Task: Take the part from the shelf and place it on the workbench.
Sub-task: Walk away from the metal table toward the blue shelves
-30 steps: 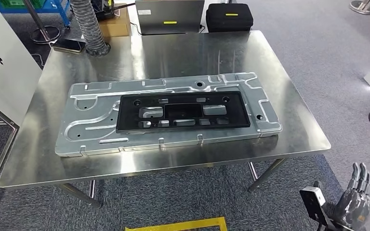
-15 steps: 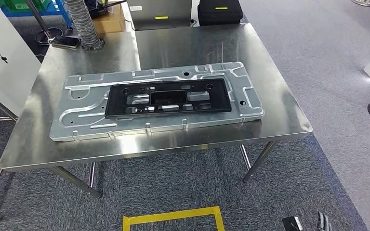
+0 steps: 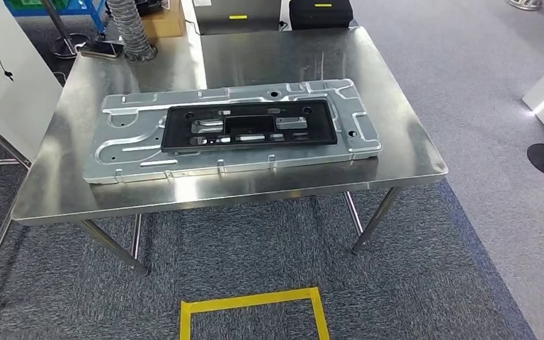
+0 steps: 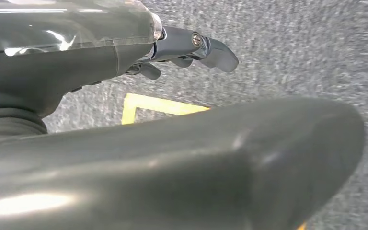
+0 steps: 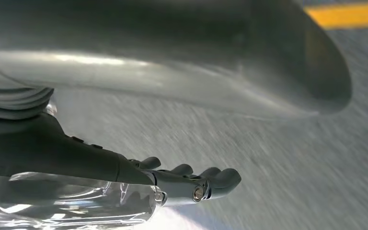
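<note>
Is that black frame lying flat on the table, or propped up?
Flat. The black frame lies face-up on the silver metal panel, which rests flat on the steel table.

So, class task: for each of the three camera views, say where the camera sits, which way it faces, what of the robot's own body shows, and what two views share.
Head view: high on the body, facing forward and down at the steel workbench, black part on the grey metal panel.
Left wrist view: behind the left hand, facing the grey carpet.
Right wrist view: behind the right hand, facing blurred floor.
Shared: yellow floor tape shows in head and left wrist views.
</note>
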